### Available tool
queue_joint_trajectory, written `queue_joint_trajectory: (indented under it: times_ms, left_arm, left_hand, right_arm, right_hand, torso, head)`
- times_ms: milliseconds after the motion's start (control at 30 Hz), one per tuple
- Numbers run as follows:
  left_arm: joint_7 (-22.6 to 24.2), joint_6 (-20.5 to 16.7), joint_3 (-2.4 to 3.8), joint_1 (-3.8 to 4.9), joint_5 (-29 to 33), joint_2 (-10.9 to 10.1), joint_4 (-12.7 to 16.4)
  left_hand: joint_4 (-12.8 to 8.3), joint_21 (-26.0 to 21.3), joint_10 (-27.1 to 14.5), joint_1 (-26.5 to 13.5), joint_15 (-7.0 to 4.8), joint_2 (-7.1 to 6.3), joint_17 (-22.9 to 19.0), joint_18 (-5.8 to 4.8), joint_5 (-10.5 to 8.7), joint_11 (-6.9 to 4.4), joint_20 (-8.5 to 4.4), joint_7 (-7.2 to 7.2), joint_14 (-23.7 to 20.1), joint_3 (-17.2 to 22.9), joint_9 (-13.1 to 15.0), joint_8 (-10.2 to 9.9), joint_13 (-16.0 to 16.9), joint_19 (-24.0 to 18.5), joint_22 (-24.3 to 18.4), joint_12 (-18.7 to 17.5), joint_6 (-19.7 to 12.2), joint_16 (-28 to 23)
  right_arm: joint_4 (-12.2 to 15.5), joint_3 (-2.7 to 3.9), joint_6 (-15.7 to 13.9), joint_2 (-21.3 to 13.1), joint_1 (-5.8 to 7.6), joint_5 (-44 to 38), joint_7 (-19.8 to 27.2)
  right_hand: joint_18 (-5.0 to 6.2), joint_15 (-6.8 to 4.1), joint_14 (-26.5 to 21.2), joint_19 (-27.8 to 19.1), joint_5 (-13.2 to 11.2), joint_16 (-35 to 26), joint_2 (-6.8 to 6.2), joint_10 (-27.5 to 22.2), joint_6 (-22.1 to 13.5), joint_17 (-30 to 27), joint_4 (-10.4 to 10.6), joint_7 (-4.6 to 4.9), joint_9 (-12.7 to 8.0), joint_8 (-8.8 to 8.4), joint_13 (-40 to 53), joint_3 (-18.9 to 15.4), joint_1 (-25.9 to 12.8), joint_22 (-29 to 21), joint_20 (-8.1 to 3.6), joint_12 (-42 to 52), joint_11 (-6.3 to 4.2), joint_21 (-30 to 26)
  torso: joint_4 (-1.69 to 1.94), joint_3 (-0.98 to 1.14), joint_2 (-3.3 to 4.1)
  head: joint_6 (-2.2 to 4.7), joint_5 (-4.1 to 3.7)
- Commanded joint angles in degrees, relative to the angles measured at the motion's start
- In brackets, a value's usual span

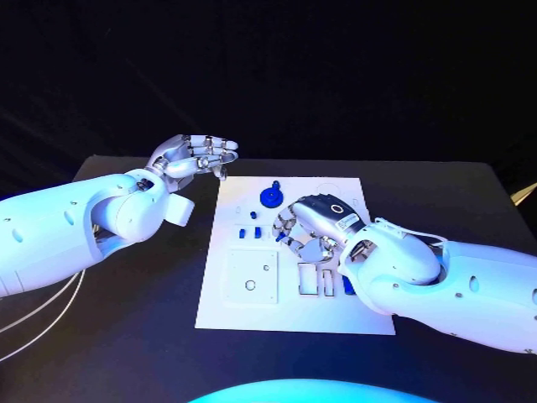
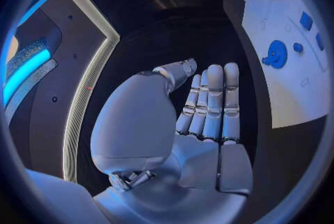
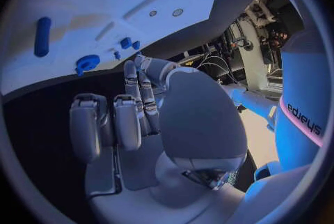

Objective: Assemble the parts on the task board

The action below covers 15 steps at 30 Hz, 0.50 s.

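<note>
The white task board (image 1: 295, 311) lies in the middle of the black table (image 1: 462, 201), filling the centre of the head view from just above the middle down toward the lower edge. Near the board's upper part sits a round blue gear-like part (image 1: 271, 197), and below it, toward the board's left side, a few small blue pieces (image 1: 247, 230) stand in a loose cluster; further down a raised white rectangular plate (image 1: 252, 274) with two holes rests on the board. The right hand (image 1: 314, 225) hangs over the centre of the board, back upward, fingers curled down toward the surface, and it covers the parts beneath it, so I cannot tell whether it has anything in its grasp. Just below that hand, a blue piece (image 1: 347, 284) peeks out beside the forearm at the board's right. The left hand (image 1: 194, 156) is in the upper left of the head view, off the board's upper left corner and over bare table; in the left wrist view its fingers (image 2: 213, 102) are straight and side by side, the palm bare, holding nothing. In that same view the blue gear (image 2: 278, 54) shows on the board at the right.
</note>
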Motion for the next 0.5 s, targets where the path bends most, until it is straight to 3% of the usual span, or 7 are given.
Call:
queue_joint_trajectory:
  times_ms: [33,167,200,267,500]
  left_arm:
    - [0.4,-1.5,0.03,0.02,0.7,0.8,0.0]
    - [0.1,-1.9,0.01,0.02,1.0,1.5,-0.1]
    - [0.0,-1.8,0.01,0.03,1.0,1.5,0.0]
    - [-0.2,-1.6,0.01,0.03,0.9,1.6,0.1]
    - [-0.5,-1.5,0.00,0.05,0.8,1.7,-0.1]
  left_hand:
    - [-0.1,-0.4,-0.5,-0.4,0.06,0.32,-0.1,0.29,0.31,0.00,0.23,0.60,-0.2,-0.3,-0.1,-0.1,-0.1,0.0,-0.1,0.4,-0.4,-0.3]
    - [0.0,-0.5,-0.6,-0.5,0.09,0.37,-0.1,0.29,0.29,0.01,0.27,0.60,-0.2,-0.4,-0.1,-0.1,-0.1,0.0,-0.1,0.5,-0.4,-0.3]
    - [0.0,-0.5,-0.6,-0.5,0.09,0.37,-0.1,0.29,0.29,0.01,0.27,0.60,-0.2,-0.4,-0.1,-0.1,-0.1,0.0,-0.1,0.5,-0.4,-0.3]
    - [0.0,-0.5,-0.6,-0.5,0.10,0.38,-0.1,0.29,0.29,0.01,0.28,0.60,-0.2,-0.4,-0.1,-0.1,-0.1,0.0,-0.1,0.5,-0.4,-0.3]
    - [0.0,-0.6,-0.9,-0.5,0.14,0.34,-0.1,0.30,0.28,0.06,0.33,0.63,-0.3,-0.4,-0.1,0.0,-0.1,-0.1,-0.2,0.5,-0.6,-0.3]
  right_arm:
    - [-0.5,-0.12,2.1,1.1,-1.03,-0.6,1.1]
    - [-1.2,-0.26,3.5,2.5,-2.22,-0.7,1.0]
    - [-1.3,-0.28,3.9,2.9,-2.42,-0.7,1.0]
    - [-1.7,-0.33,4.8,3.6,-2.79,-0.7,0.8]
    - [-2.3,-0.43,6.4,4.5,-3.49,-1.4,-0.1]
  right_hand:
    - [-0.20,-0.47,3.2,3.8,0.2,0.0,0.09,2.0,0.5,0.6,-0.4,-0.03,0.0,0.29,0.0,0.2,-0.3,11.5,-0.28,0.0,-1.72,-0.3]
    - [-0.19,-0.46,3.1,3.8,0.2,0.0,0.11,2.0,0.4,0.4,-0.4,-0.01,0.0,0.26,0.0,0.2,-0.4,11.5,-0.28,-0.1,-1.70,-0.4]
    - [-0.19,-0.46,3.1,3.8,0.2,0.0,0.11,2.0,0.4,0.4,-0.4,-0.01,0.0,0.26,0.0,0.2,-0.4,11.5,-0.28,-0.1,-1.70,-0.4]
    - [-0.19,-0.46,3.1,3.8,0.2,0.0,0.11,2.0,0.4,0.4,-0.4,-0.01,0.0,0.26,0.0,0.2,-0.4,11.5,-0.28,-0.1,-1.70,-0.4]
    - [-0.15,-0.45,3.1,3.7,0.2,-0.1,0.11,2.0,0.4,0.4,-0.5,0.03,0.0,0.23,0.0,0.2,-0.4,11.4,-0.29,-0.2,-1.68,-0.5]
  torso:
    - [0.16,-0.04,0.03]
    - [0.16,-0.05,0.07]
    - [0.05,-0.02,0.16]
    - [-0.18,0.07,0.31]
    - [0.02,0.10,0.23]
  head:
    - [-0.46,1.36]
    - [-0.57,2.42]
    - [-0.28,2.80]
    - [-0.45,3.32]
    - [-1.49,3.79]
